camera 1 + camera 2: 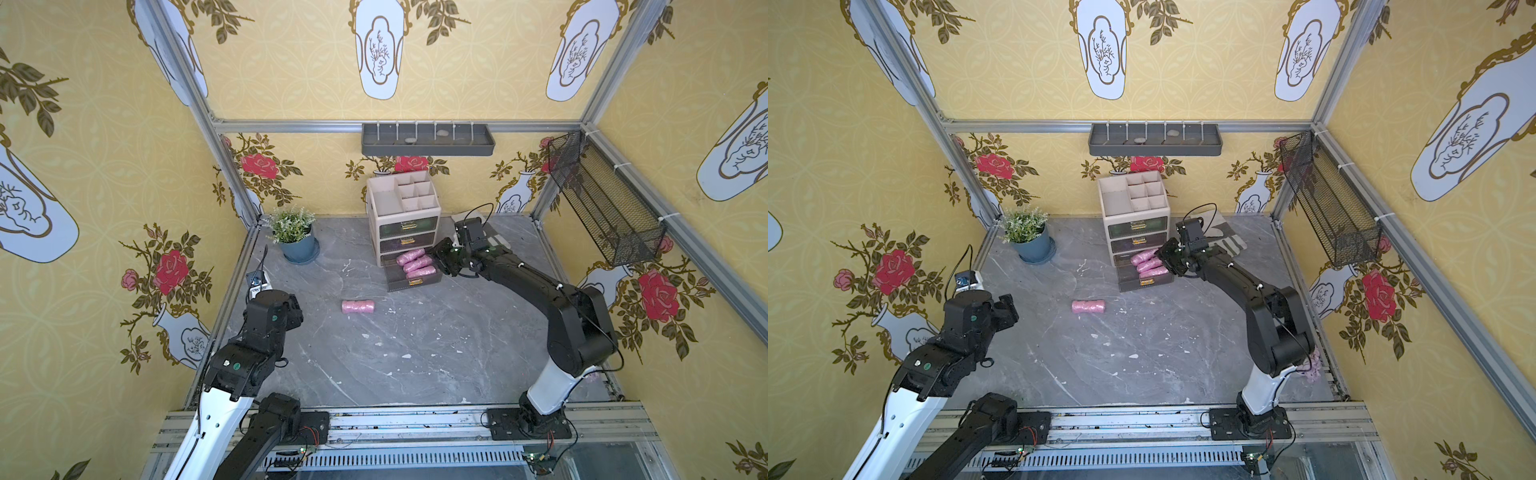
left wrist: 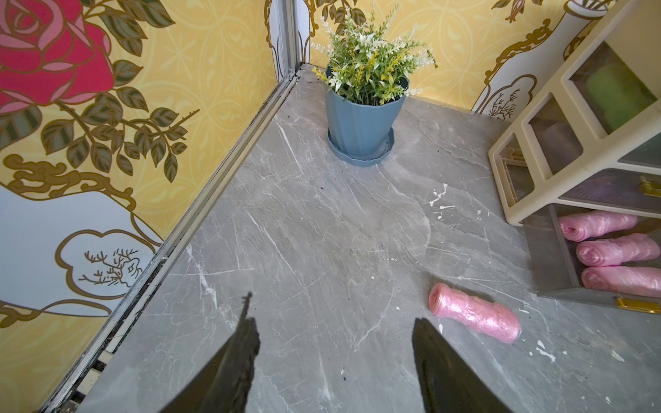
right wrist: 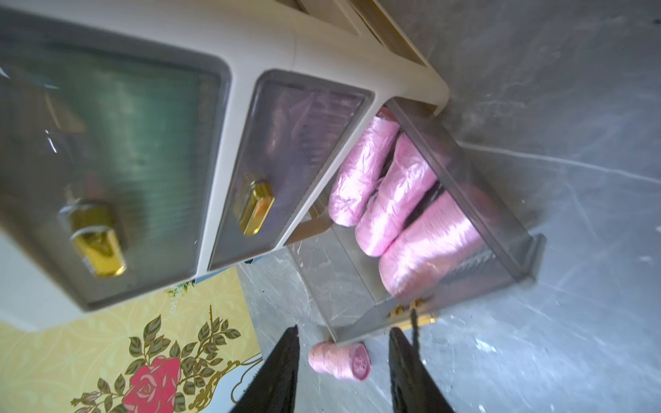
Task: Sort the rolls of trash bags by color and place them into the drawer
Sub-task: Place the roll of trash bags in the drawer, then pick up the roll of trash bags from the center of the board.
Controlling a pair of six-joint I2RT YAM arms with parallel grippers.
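Right claw [image 3: 343, 332]: parted, empty, beside open bottom drawer [image 1: 413, 283] holding three pink rolls [image 1: 415, 262].
Last pink roll [image 1: 358, 306]: alone on the bench [image 1: 415, 353], nearer the open left claw [image 2: 332, 321].
Best approach: probably grip its middle, lay it alongside.

Shiny crinkly pink film rolls [image 3: 393, 200], smoky translucent plastic drawer [image 3: 465, 200], matt marble-look tabletop [image 1: 415, 340]

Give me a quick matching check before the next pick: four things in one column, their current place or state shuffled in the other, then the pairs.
Things
1. loose pink roll
2. bottom drawer
3. top drawer
4. left gripper

Place or state
A. shut, green showing through the front
B. lying alone on the grey tabletop
C. jaws apart, holding nothing
D. pulled out, three pink rolls inside

Pairs: 1-B, 2-D, 3-A, 4-C.
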